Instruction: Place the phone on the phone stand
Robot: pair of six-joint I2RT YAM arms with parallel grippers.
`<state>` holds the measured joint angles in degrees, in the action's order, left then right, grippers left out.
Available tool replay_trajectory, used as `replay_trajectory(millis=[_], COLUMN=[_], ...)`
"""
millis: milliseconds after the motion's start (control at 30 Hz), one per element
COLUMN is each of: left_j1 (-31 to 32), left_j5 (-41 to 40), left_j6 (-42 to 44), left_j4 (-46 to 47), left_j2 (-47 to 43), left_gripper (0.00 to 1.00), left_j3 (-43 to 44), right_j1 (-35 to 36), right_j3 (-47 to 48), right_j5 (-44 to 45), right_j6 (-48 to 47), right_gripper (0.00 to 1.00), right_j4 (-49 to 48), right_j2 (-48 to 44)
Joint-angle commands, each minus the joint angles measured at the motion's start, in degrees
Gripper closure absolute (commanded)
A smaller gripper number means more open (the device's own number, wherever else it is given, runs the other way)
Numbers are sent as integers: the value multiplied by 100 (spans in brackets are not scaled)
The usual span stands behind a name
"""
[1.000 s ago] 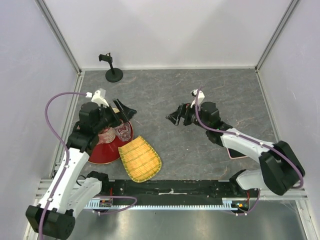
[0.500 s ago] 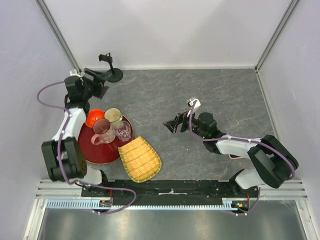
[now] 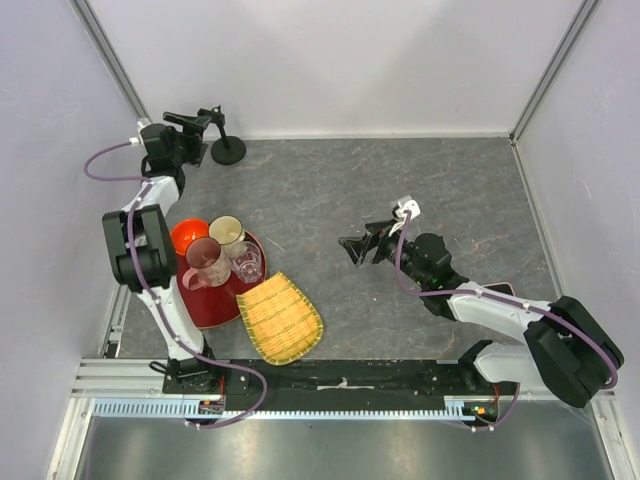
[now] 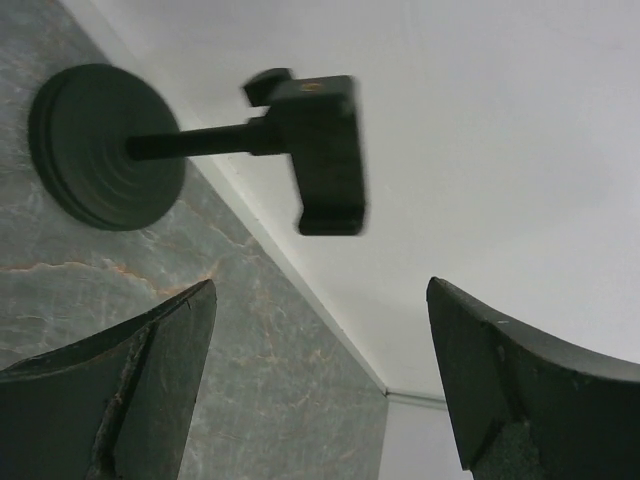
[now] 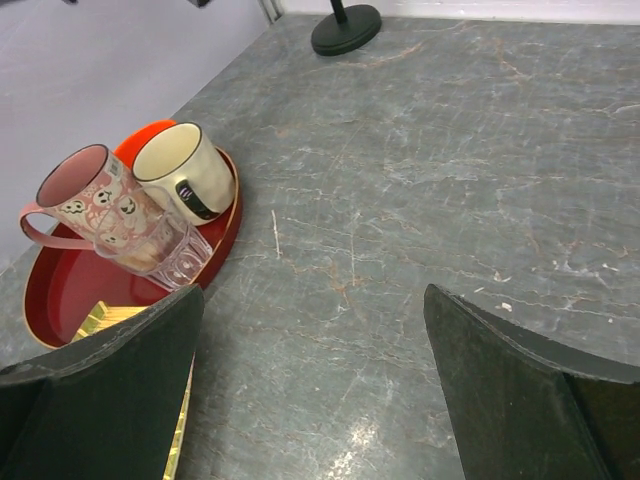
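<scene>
Phone [image 3: 498, 290] shows only as a dark end with a pale rim on the right side of the bench [image 3: 400, 180], tucked under the forearm of the right arm. Too little of it is visible to tell which way it points or how its long axis runs.

The right gripper [image 3: 362, 244] is well apart from it, toward the middle of the bench, with its jaws spread wide and nothing between them.

The phone stand [image 3: 227, 149] is upright in the far left corner, its disc base flat on the bench and its post rising to the clamp bracket on top. The left gripper [image 3: 203, 135] hangs just beside the stand, aimed at it, jaws wide and empty, not touching it.

Near the left edge sits a round red tray [image 3: 205, 312]. It carries an orange bowl [image 3: 185, 234], a cream mug [image 3: 227, 231], a patterned pink mug [image 3: 203, 259] and a clear glass [image 3: 247, 263], all upright and crowded together. A yellow woven tray [image 3: 282, 318] lies against the red tray's near rim.
</scene>
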<state>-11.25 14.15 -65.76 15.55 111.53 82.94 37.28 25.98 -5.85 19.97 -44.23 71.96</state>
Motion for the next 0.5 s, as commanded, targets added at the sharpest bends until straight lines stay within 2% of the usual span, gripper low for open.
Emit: replay_trajectory(millis=[0, 33, 200, 333, 467], left_j1=[-9, 43, 52, 43, 43], left_j5=[-447, -501, -756, -791, -624], left_j6=[-517, -526, -543, -789, -746], left_j4=[1185, 1718, 2223, 3039, 4014], left_j2=[562, 763, 1222, 1512, 1732], left_gripper=[9, 9, 9, 11, 16], left_j3=[92, 74, 354, 372, 495], right_j1=[-1, -1, -1, -1, 8], right_j3=[-128, -137, -207, -181, -128], right_j5=[242, 242, 145, 128, 145], right_j6=[-256, -256, -274, -283, -327], right_gripper=[2, 2, 2, 2, 2], right_j4=[-262, -279, -499, -604, -649], right_j2=[-183, -183, -78, 81, 230])
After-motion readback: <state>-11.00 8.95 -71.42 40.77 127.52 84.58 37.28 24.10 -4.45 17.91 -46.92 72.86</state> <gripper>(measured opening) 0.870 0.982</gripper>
